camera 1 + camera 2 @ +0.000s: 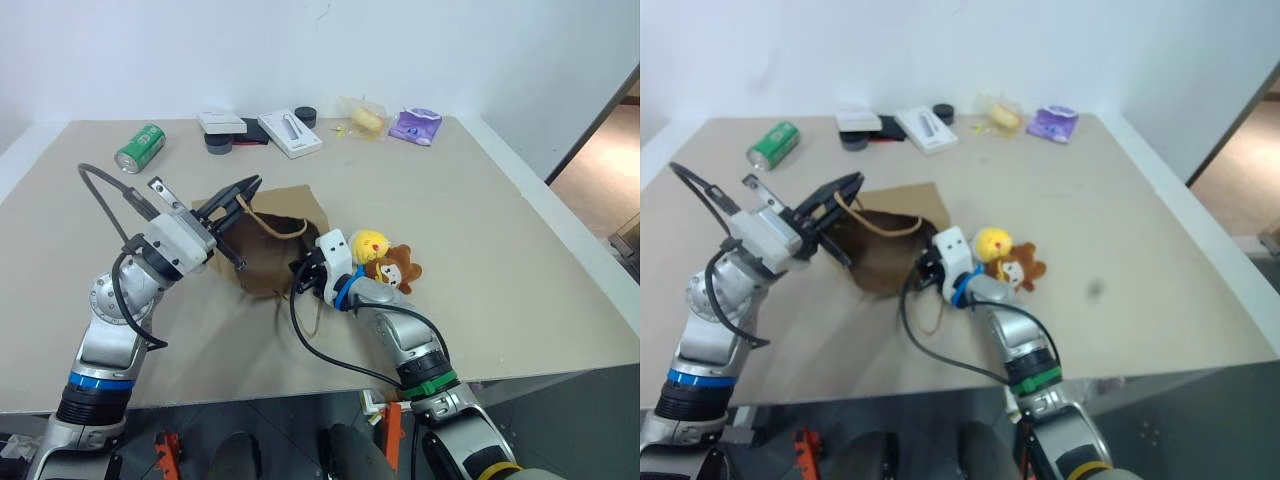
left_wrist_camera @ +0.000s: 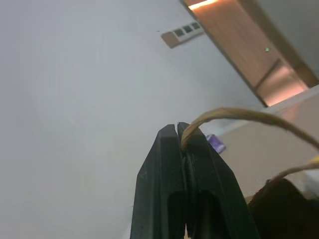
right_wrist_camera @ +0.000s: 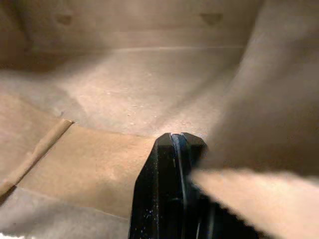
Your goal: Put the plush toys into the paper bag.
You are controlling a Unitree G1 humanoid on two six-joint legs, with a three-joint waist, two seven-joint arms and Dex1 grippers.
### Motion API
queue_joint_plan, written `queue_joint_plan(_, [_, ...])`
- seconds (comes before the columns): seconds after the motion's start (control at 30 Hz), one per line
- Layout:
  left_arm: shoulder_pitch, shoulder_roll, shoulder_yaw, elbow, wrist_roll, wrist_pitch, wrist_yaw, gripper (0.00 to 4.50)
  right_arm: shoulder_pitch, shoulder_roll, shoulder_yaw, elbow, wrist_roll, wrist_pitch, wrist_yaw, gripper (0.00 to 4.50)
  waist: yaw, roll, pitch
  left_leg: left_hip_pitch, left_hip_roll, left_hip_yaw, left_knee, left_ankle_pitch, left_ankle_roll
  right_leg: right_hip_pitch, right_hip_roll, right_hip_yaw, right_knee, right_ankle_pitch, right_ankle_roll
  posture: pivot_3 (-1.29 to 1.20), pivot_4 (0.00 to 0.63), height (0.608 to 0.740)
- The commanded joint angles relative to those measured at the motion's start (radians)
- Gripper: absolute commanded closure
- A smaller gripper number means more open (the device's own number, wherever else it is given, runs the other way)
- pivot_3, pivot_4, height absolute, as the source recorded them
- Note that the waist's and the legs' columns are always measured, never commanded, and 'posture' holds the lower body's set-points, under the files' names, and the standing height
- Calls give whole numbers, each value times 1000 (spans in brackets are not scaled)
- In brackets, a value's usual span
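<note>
A big tan table [image 1: 520, 260] filled most of the picture, with a pale edge along its right side. Behind it, across the top of the frame, stood a plain white wall [image 1: 420, 50]. At the far right edge a strip of brown floor [image 1: 600, 170] showed beside a dark door frame [image 1: 592, 118]. In the left wrist view, a wooden panel [image 2: 239, 35] sat in the upper right corner with a small bright light [image 2: 202, 4] on it.
</note>
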Motion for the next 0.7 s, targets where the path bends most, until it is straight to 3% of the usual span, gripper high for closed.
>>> queue_joint_plan(0.03, [-40,-10,35,-57,19,-8,39,4500,14,-12,-7,19,-25,43,-16,4452,0,0,0,0,0,0,0,0,0,0,0,0,0,0,0,0,150,740])
queue_joint_plan(0.3, [-88,-33,59,-81,59,24,106,4500,14,-15,-15,5,-34,44,-19,4452,0,0,0,0,0,0,0,0,0,0,0,0,0,1,2,0,150,740])
queue_joint_plan(0.53, [3,-44,0,-64,70,4,66,4500,9,-8,-31,-40,-19,-8,-8,4452,0,0,0,0,0,0,0,0,0,-1,0,0,0,1,2,0,150,740])
queue_joint_plan(0.7, [61,-45,-47,-74,39,23,10,4500,46,-67,-104,-328,136,-41,143,4452,-1,0,0,-2,0,1,-1,0,0,-3,0,1,0,0,0,0,150,740])
